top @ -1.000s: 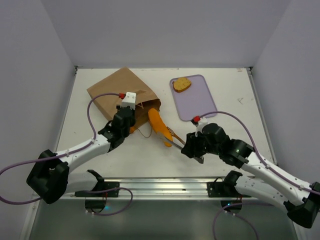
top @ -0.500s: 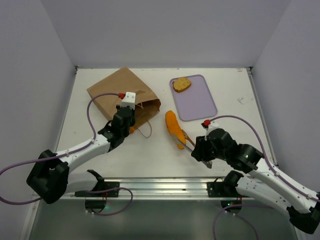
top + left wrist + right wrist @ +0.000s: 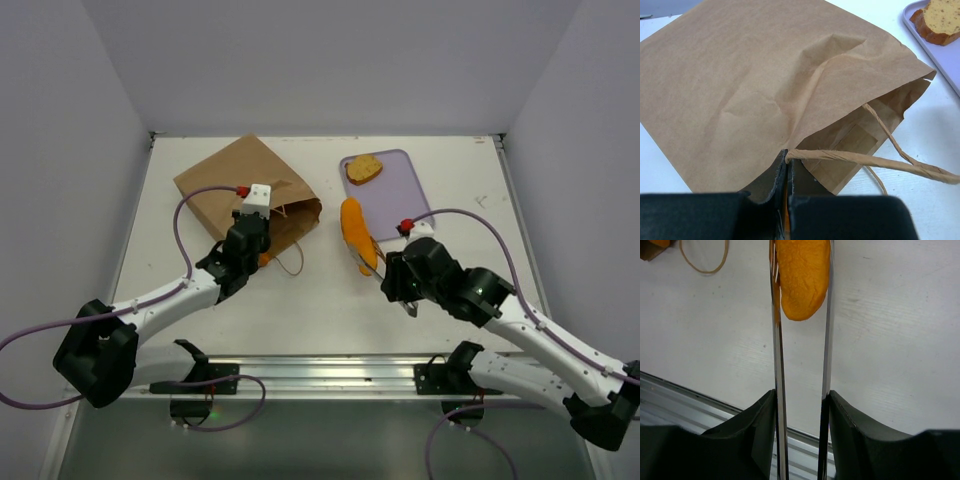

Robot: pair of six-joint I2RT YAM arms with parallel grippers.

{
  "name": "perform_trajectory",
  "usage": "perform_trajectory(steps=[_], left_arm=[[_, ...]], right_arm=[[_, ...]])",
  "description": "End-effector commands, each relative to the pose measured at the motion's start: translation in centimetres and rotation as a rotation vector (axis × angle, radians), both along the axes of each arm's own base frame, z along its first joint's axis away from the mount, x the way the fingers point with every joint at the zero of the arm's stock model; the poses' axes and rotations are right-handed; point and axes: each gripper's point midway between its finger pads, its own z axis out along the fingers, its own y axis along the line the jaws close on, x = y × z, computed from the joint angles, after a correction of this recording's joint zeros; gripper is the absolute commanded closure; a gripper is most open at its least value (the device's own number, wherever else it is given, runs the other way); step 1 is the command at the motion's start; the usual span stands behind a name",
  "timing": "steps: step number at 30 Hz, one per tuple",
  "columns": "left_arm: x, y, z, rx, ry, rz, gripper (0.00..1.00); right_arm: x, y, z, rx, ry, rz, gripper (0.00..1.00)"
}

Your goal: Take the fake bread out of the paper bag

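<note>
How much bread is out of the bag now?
One bread slice already sits on the lavender tray. Right now the right fingers squeeze metal tongs gripping an orange loaf, out of the bag, close to the tray. The left fingers pinch the paper bag. An orange bit shows at its mouth, so probably more is left.

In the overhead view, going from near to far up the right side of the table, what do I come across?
Right tool → long orange bread → bread slice on the far end of the lavender tray.
</note>
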Motion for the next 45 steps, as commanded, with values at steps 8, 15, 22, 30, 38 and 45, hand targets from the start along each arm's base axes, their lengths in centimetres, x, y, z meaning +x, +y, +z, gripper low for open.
perform_trajectory(steps=[8,15,22,30,38,45], left_arm=[[0.4,0.0,1.9,-0.050,-0.035,0.018,1.00],[0.4,-0.2,1.9,-0.055,-0.032,0.008,1.00],[0.5,-0.1,1.9,-0.053,-0.034,0.012,1.00],[0.4,0.2,2.0,-0.052,-0.038,0.026,1.00],[0.3,0.2,2.1,-0.051,-0.043,0.024,1.00],[0.3,0.2,2.0,-0.051,-0.041,0.023,1.00]], right_arm=[[8.5,2.2,3.1,0.070,-0.146,-0.060,0.66],[12.6,1.5,2.2,0.074,-0.160,-0.095,0.66],[16.0,1.5,2.4,0.018,-0.237,-0.121,0.67],[18.7,1.9,0.5,-0.019,-0.216,-0.134,0.66],[20.4,0.6,-1.3,-0.033,-0.192,-0.201,0.62],[20.5,1.0,-1.8,-0.006,-0.169,-0.189,0.51]])
